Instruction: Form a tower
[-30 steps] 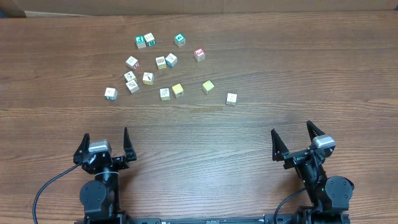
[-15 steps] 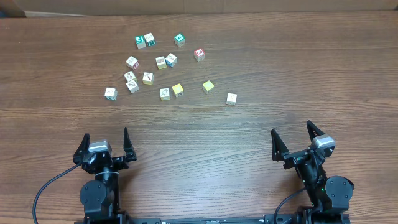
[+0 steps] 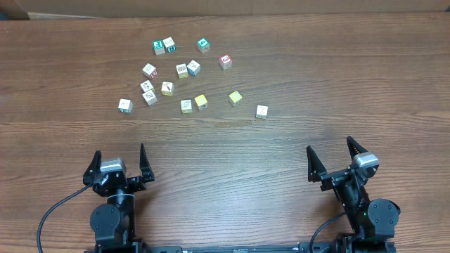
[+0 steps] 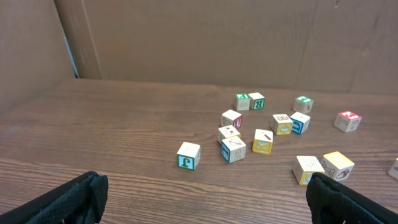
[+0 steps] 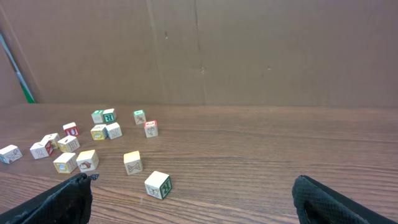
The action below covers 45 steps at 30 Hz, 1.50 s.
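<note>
No tower yet: nothing is stacked, and the small wooden picture cubes [image 3: 167, 88] all lie single on the brown wood-grain table [image 3: 316, 63], scattered far-left of centre. The left gripper [image 3: 119, 152] and right gripper [image 3: 330, 145] sit at the near edge, both spread wide and empty, well apart from the cubes.

The step in hand looks like fetching a base cube. The best pick is prob. the pale wooden cube [image 3: 261, 111]: it is the outlier on the right arm's side w/ nothing touching it. The lone yellow wooden cube [image 3: 235, 98] is next. Come down from above w/ the jaws square to two flat faces, not the corners. Set it on bare wood nearer mid-table, away from the scatter, so later drops don't knock neighbours. Line up the edges on each layer.

Counts:
- 15 cubes total
- 3 green-faced cubes [image 3: 159, 47] at the far side
- 1 red-faced cube [image 3: 225, 61]
- the rest pale, yellow or blue-marked, too small to sort exactly
- 2 grippers
- 0 stacks
</note>
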Motion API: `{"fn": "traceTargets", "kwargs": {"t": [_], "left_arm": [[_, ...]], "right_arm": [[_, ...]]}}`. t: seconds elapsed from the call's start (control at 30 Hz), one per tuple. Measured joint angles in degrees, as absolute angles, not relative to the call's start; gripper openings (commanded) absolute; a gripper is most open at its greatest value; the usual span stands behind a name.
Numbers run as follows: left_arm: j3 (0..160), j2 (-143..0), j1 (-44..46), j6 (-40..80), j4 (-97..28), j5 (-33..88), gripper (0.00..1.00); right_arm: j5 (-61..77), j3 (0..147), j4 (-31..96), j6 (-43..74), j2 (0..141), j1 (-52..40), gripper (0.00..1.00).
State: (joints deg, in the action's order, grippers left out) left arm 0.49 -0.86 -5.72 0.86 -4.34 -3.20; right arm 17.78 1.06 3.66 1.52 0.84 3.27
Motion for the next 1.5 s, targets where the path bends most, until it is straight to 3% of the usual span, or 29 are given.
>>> {"fn": "traceTargets", "kwargs": {"t": [1.17,1.37,1.5], "left_arm": [[0.49,-0.86,-5.72,0.86,-4.34,-3.2,1.0],[0.49,-0.86,-5.72,0.84,-4.34,-3.2,0.99],[0.49,-0.86,-5.72,0.84,-4.32,-3.2,1.0]], "right_arm": [[17.26,1.06,3.66,1.5,0.84,3.27,1.0],[17.65,1.08,2.63,6.39,0.84,3.27,1.0],[17.76,2.79,8.49,9.72,0.91,3.27,1.0]]}}
